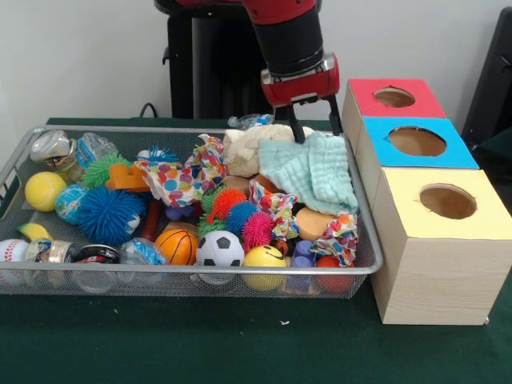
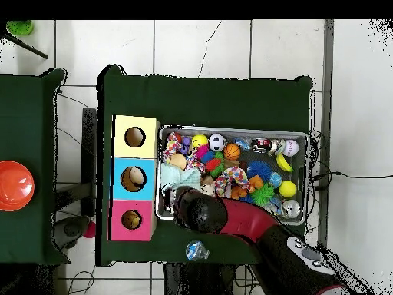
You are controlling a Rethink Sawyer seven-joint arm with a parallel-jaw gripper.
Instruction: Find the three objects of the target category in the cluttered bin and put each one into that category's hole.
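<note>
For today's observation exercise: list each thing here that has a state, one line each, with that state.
gripper: open over the mint cloth, fingers down at the bin's far right.
mint cloth: draped over the toys.
wire bin: full of toys.
red box: hole open.
blue box: something inside its hole.
yellow box: hole open.

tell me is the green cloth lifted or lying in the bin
Lying in the bin: end effector is open, the cloth drapes over toys in the bin.
</note>
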